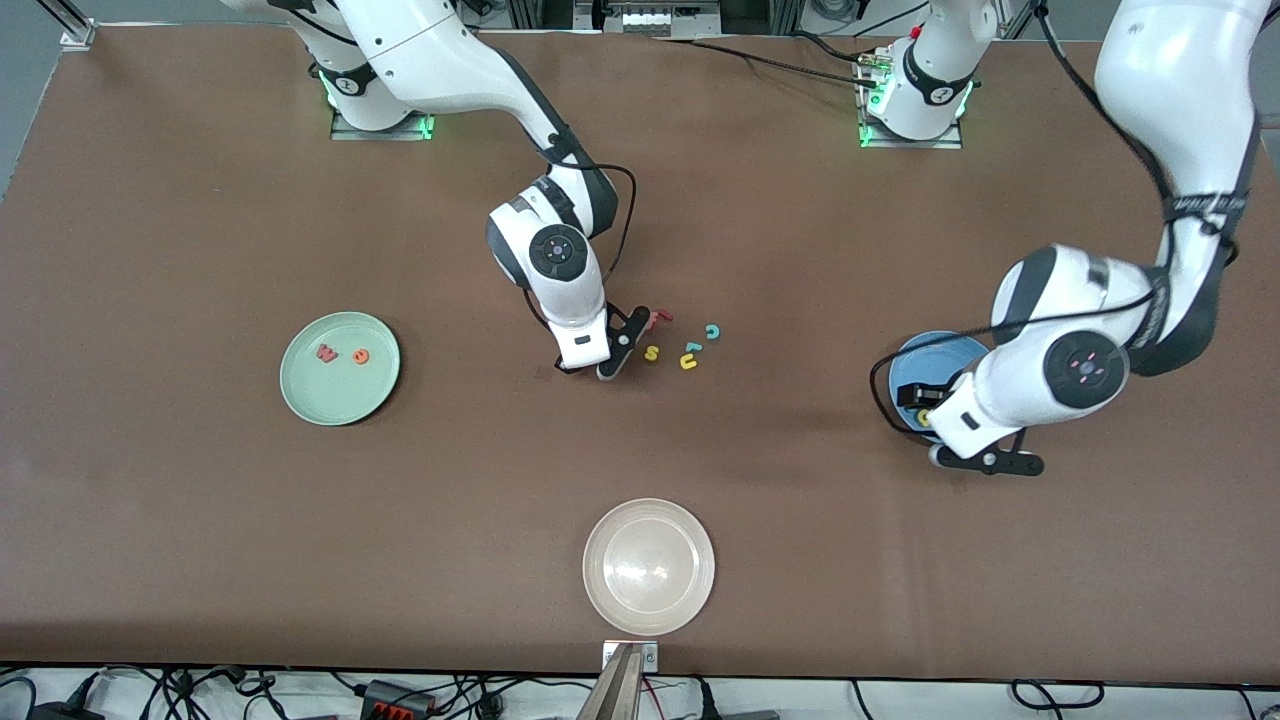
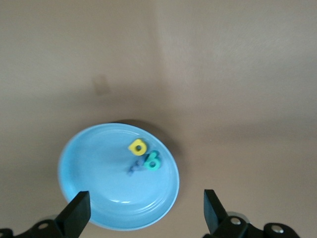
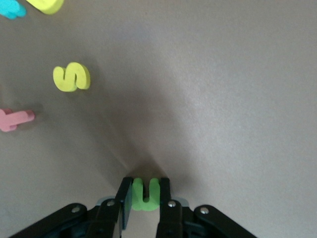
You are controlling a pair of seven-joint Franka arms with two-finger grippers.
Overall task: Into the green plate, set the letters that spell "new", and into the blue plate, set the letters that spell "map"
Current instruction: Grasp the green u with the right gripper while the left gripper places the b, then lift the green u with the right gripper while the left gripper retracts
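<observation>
On the surface, midway between the plates: right end effector (image 1: 610, 366) low at the loose letter cluster, fingers pinched shut on the green "n" (image 3: 145, 193), letter sitting between the pads.
Green "n", handling: tiny foam piece, likely very light and squashy; probably best pinched across its two legs as now; gentle squeeze enough, hard squeeze likely to deform or flick it out.
Right arm pose: reaching out from its base, wrist bent steeply down, end effector at surface level just beside the yellow "s" (image 1: 651, 352).
Green plate (image 1: 305, 395): toward the right arm's end of the surface, pinkish-red "w" (image 1: 326, 352) and orange "e" (image 1: 361, 356) already lying in it; "n" the one missing.
Blue plate (image 2: 86, 163): toward the left arm's end; yellow "a" (image 2: 136, 147), teal "p" (image 2: 153, 161) and blue "m" (image 2: 133, 168) clustered in it.
Left end effector (image 2: 143, 214): over the blue plate's rim, fingers spread wide, holding nothing.
Left arm pose: elbow raised, forearm folded down over the plate.
Leftovers: red "f" (image 1: 657, 318), yellow "u" (image 1: 688, 362), teal hooks (image 1: 712, 331) near the "s".
</observation>
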